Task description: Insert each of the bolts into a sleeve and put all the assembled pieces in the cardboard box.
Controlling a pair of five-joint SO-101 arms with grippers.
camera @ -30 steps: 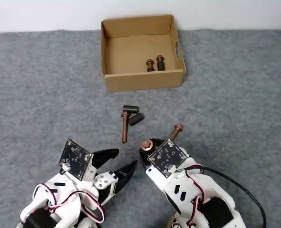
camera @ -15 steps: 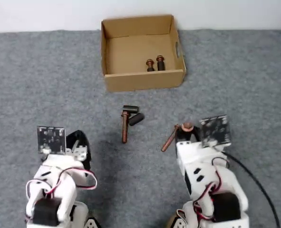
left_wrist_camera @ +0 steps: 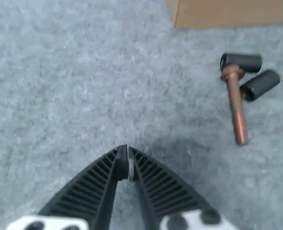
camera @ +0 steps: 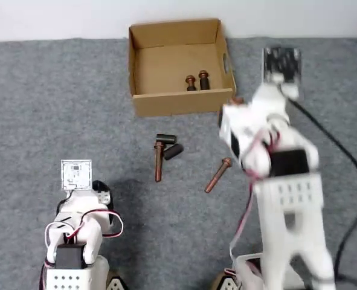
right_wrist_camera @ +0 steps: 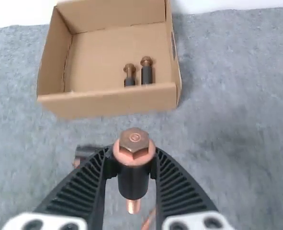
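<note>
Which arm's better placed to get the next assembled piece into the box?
Right. The right gripper is shut on a sleeved bolt and faces the cardboard box. The left gripper is shut, empty, over bare carpet.

The grey carpeted worktop [camera: 57, 109] is being occupied by a cardboard box [camera: 181, 101], one bolt [camera: 159, 162] beside two black sleeves [camera: 173, 151], and another bolt [camera: 217, 175].

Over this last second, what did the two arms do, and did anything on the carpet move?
The right gripper, shut on a sleeved bolt, swung away from the table's middle toward the cardboard box. The left gripper closed and drew back toward its base. The two pieces in the box, the loose bolts and the sleeves stayed put.
</note>
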